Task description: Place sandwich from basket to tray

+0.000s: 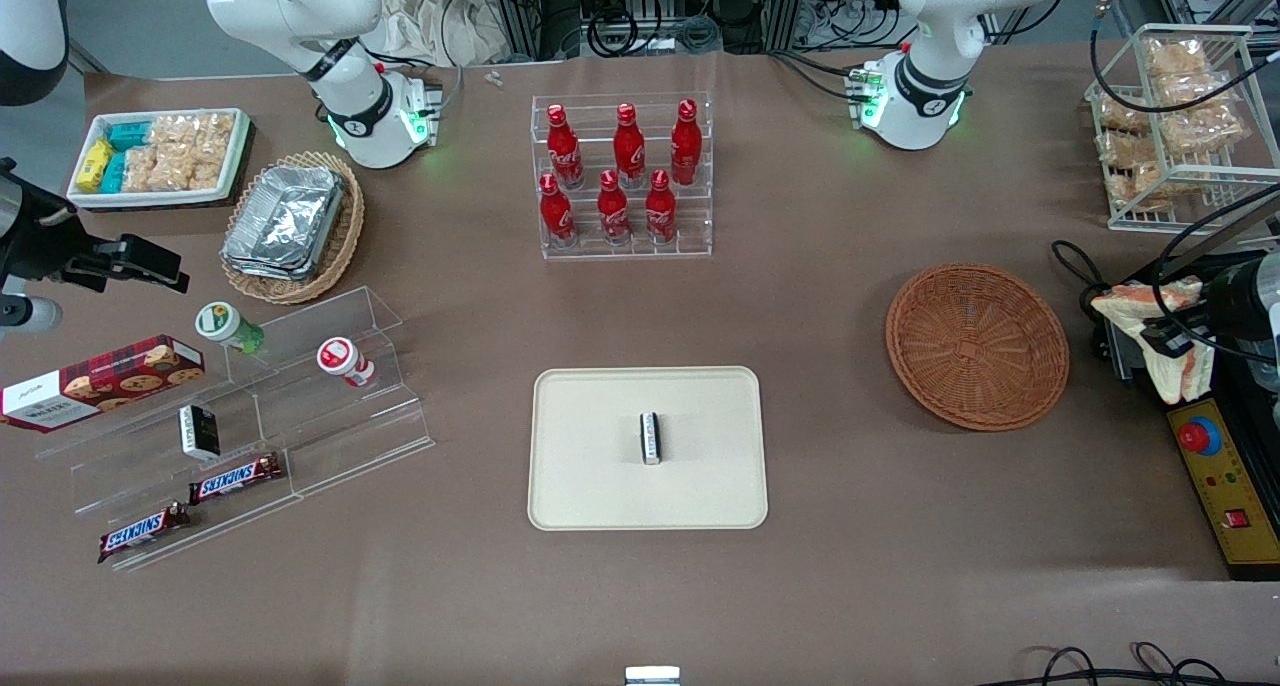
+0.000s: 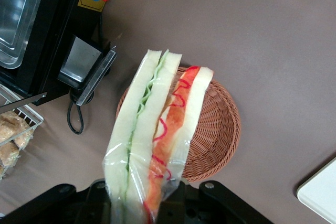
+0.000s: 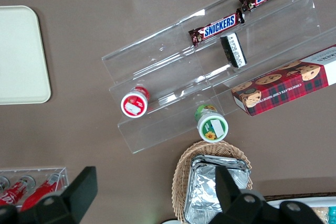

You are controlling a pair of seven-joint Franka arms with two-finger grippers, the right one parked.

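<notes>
**Sandwich up and out of the basket, tray waiting**

Brown desk, cluttered at both ends, and the action sits at the working arm's end. Look at the gripper (image 1: 1165, 341): it hangs in the air past the basket (image 1: 977, 346), close to that end's edge of the desk, closed on the sandwich (image 1: 1150, 306) with the wedge pinched at its narrow wrapped end. In the wrist view the sandwich (image 2: 157, 140) juts out from the gripper (image 2: 144, 203), clear film crinkled around it, green filling in one half, red-orange in the other, with the basket (image 2: 215, 129) lying empty on the desk beneath.

How will it handle? Light, I'd say, and soft: the bread should squash under a hard squeeze, and that film looks slippery, so a grip low on the wrapped end risks the wedge sagging or sliding. Holding across the flat bread faces seems the safer choice.

Over to the tray (image 1: 648, 448), midway along the desk toward the front camera's edge. A small dark packet (image 1: 651, 437) stands at its middle, so the bare patches either side look like the landing spots.
</notes>
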